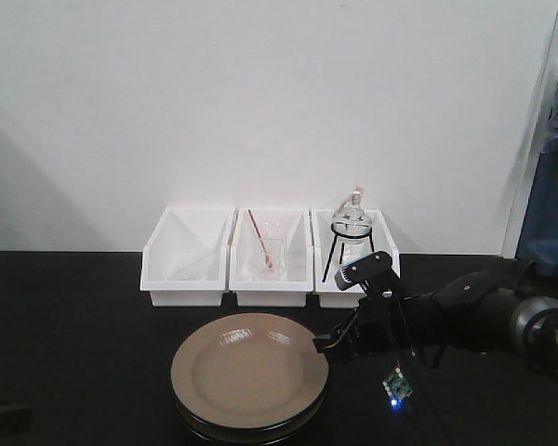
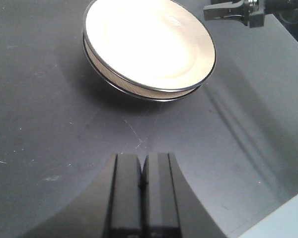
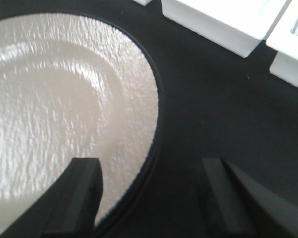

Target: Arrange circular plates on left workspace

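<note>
Two tan circular plates (image 1: 249, 373) lie stacked on the black countertop (image 1: 74, 325), in front of the bins. The lower plate's dark rim (image 1: 251, 433) shows under the top one. My right gripper (image 1: 322, 342) is at the stack's right edge. In the right wrist view it (image 3: 149, 171) is open, its left finger (image 3: 82, 183) over the top plate (image 3: 64, 109) and its right finger over bare countertop, so the rim runs between them. My left gripper (image 2: 141, 158) is shut on nothing, low over the countertop, well short of the plates (image 2: 149, 42).
Three white bins stand in a row at the back: left (image 1: 181, 295), middle (image 1: 270, 295) with glassware and a red rod, right (image 1: 330, 295) with a round flask (image 1: 352, 221) on a black tripod. A blue cabinet (image 1: 551, 214) is at far right.
</note>
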`<state>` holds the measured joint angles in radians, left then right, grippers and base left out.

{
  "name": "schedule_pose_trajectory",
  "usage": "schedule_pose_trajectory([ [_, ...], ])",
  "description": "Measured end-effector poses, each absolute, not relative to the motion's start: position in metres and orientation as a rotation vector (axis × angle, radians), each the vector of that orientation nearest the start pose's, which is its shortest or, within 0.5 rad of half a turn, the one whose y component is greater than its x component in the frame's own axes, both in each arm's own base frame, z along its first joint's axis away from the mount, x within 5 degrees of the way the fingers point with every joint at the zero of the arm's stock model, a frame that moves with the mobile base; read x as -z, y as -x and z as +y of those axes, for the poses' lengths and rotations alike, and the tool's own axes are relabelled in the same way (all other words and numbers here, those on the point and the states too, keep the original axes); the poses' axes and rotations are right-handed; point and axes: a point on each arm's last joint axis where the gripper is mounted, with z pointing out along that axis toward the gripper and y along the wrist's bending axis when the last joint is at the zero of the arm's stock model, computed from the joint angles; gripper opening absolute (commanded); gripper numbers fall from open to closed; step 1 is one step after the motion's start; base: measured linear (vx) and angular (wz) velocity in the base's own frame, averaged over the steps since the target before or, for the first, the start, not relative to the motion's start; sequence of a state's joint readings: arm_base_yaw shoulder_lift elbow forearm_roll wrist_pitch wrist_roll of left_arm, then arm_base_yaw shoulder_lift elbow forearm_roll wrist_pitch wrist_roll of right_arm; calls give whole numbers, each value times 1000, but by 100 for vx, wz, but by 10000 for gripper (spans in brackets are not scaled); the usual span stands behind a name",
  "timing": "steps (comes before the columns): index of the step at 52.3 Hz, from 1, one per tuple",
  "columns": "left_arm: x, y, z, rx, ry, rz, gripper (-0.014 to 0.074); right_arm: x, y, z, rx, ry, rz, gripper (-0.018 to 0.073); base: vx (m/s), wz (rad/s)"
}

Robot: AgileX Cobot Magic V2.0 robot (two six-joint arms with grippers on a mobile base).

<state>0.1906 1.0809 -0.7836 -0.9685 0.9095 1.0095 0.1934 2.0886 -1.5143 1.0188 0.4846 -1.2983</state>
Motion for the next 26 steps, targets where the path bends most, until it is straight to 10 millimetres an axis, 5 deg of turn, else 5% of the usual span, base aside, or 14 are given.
schedule_pose_trajectory([
  [12, -308, -205, -21, 599, -409, 2199, 0, -235, -445, 99, -300, 657, 2159, -12, 0, 0],
  [26, -316, -195, -20, 512, -445, 2168, 0, -306, -402, 56, -254, 424, 2245, -4, 0, 0],
])
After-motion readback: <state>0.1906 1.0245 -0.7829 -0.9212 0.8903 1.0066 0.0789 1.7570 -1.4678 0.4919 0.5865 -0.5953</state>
